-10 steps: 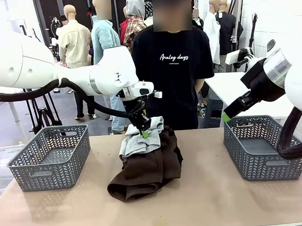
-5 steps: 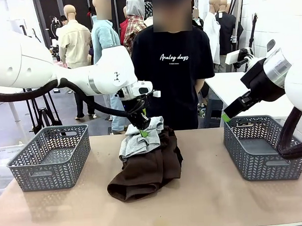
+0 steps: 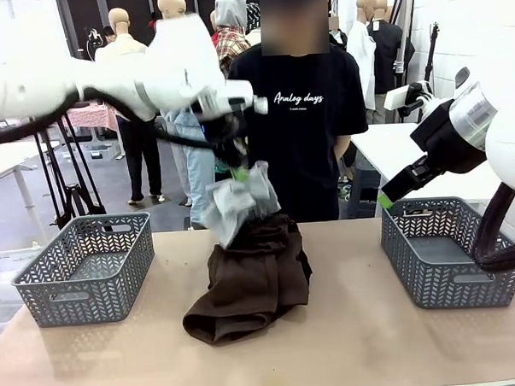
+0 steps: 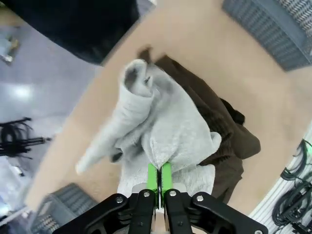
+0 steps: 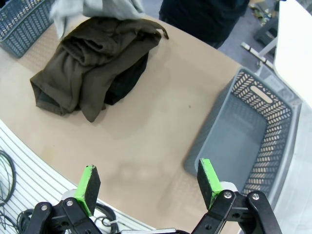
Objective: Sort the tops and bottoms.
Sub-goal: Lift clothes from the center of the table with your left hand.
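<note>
My left gripper is shut on the light grey top and holds it in the air above the middle of the table. The cloth hangs down and its lower end still touches the pile. Below it lie the dark brown trousers with a black garment partly under them. My right gripper stands open, raised over the table near the right basket, holding nothing.
An empty grey basket sits at the table's left end, and the right basket is empty too. A person in a black T-shirt stands at the far edge behind the pile. Bare tabletop lies in front.
My left gripper has risen from the pile with the grey top pinched in it, pulling the cloth up off the brown trousers. The right arm has not moved.
</note>
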`<state>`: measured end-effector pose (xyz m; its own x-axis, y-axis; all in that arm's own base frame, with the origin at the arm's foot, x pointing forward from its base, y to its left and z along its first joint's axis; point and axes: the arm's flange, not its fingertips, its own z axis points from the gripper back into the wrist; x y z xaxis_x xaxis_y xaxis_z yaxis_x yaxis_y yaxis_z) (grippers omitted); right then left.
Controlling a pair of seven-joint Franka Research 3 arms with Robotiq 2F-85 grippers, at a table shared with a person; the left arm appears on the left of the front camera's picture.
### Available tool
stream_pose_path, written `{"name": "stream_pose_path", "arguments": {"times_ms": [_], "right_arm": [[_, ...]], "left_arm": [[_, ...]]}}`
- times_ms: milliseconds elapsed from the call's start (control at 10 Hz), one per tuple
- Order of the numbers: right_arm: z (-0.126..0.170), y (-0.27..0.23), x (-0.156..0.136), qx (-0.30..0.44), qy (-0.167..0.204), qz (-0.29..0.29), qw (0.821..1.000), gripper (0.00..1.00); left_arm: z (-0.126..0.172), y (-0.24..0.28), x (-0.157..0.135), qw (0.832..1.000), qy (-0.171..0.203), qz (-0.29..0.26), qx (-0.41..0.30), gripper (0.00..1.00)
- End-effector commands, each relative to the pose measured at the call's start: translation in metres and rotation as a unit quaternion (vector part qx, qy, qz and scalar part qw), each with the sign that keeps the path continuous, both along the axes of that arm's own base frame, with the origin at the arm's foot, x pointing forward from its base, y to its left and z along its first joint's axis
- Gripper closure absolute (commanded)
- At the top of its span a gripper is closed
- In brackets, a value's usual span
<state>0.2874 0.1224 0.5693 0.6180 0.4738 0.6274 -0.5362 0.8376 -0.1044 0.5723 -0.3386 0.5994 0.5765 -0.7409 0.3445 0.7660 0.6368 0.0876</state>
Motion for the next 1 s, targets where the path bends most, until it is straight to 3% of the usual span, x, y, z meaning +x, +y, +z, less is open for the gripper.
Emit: {"name": "stream_pose_path", "arguments": {"times_ms": [0, 200, 600, 800, 900], "right_arm": [[-0.002, 0.0, 0.003, 0.0, -0.002, 0.001, 1.0, 0.0], [-0.002, 0.0, 0.003, 0.0, -0.002, 0.001, 1.0, 0.0], [-0.002, 0.0, 0.003, 0.0, -0.002, 0.001, 1.0, 0.0], [-0.002, 0.0, 0.003, 0.0, -0.002, 0.001, 1.0, 0.0], [-0.002, 0.0, 0.003, 0.0, -0.002, 0.001, 1.0, 0.0]], "left_arm": [[0.047, -0.016, 0.019, 0.998, -0.058, -0.001, 0.026, 1.0], [0.081, -0.019, 0.01, 0.995, -0.093, 0.001, 0.035, 1.0], [0.084, -0.009, -0.001, 0.995, -0.096, -0.008, 0.026, 1.0], [0.085, -0.011, -0.009, 0.998, -0.04, -0.038, 0.036, 1.0], [0.103, -0.012, -0.009, 0.998, -0.027, -0.048, 0.035, 1.0]]}}
